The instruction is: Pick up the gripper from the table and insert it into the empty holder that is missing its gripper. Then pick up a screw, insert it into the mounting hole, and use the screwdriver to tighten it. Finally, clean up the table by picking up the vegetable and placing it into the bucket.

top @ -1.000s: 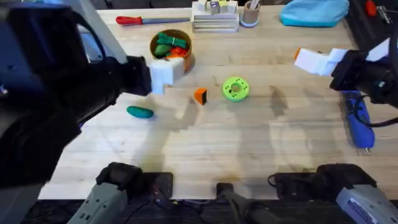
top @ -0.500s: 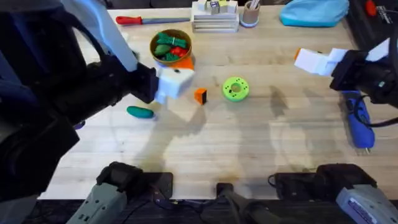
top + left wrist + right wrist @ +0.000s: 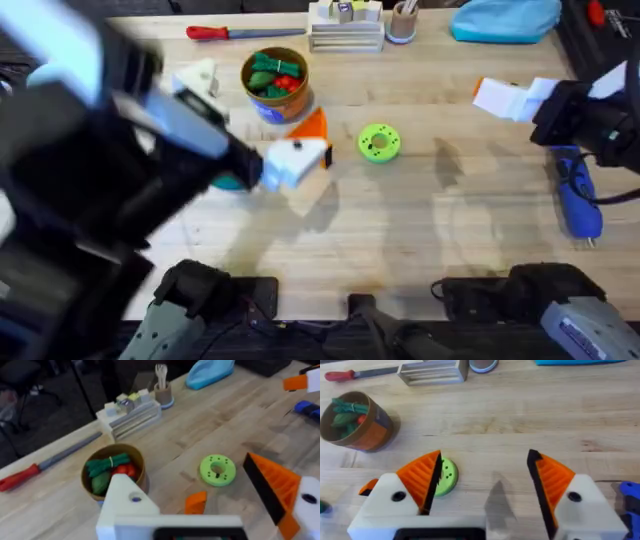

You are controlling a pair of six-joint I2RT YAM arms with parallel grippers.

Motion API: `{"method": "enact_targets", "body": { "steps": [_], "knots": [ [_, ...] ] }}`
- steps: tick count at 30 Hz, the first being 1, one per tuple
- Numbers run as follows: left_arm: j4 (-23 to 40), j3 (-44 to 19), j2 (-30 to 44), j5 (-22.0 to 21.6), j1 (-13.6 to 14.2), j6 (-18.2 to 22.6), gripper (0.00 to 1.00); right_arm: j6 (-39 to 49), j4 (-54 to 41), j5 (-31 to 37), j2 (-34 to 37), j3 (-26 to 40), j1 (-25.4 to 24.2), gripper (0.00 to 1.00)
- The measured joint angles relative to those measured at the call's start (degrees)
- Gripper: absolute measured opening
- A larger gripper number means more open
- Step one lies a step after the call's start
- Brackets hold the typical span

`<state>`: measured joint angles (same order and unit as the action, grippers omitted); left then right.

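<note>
Left end effector [image 3: 296,160] hangs over the middle-left of the worktop [image 3: 400,230], its fingers spread apart and holding nothing; one finger carries an orange ribbed pad [image 3: 272,485], while the other is a bare white holder [image 3: 125,502] with a screw hole and no pad. Between those two fingers, in the left wrist view, the small orange piece [image 3: 196,502] lies loose on the wood, just beside the green disc [image 3: 218,469]. Beyond it stands the bucket [image 3: 275,80], round and tan-orange, with green and red vegetables inside. A green vegetable [image 3: 228,181] lies on the worktop, partly hidden under the left arm. At the right edge, the right end effector [image 3: 500,97] hovers with its two orange-padded fingers [image 3: 422,477] held wide apart and empty. The blue screwdriver [image 3: 578,205] lies at the worktop's right side, near the right arm. A red-handled tool [image 3: 235,32] rests along the far edge.
</note>
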<state>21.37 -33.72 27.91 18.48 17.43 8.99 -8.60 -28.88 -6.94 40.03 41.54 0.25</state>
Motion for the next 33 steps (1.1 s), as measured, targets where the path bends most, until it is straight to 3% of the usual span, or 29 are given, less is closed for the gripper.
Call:
{"method": "enact_targets", "body": {
  "steps": [4, 13, 20, 23, 33],
  "knots": [
    [-8.23, 9.78, -10.13, 3.26, 1.31, 0.02, 0.993, -0.01, 0.0, -0.02, 0.0, 0.0, 0.0, 0.992],
    [-13.96, 24.9, -26.95, 7.26, 3.45, 0.02, 0.992, -0.02, 0.0, -0.02, 0.0, 0.0, 0.0, 0.991],
    [-19.91, 30.61, -27.62, 10.52, 3.94, 0.04, 0.993, -0.02, 0.0, -0.02, 0.0, 0.0, 0.0, 0.99],
    [-18.46, 33.36, -27.57, 11.33, 3.96, 0.06, 0.993, 0.0, 0.0, 0.0, 0.0, 0.0, 0.0, 0.991],
    [-18.46, 33.36, -27.62, 12.0, 4.09, 0.04, 0.993, -0.02, 0.0, -0.02, 0.0, 0.0, 0.0, 0.992]
  ]
}}
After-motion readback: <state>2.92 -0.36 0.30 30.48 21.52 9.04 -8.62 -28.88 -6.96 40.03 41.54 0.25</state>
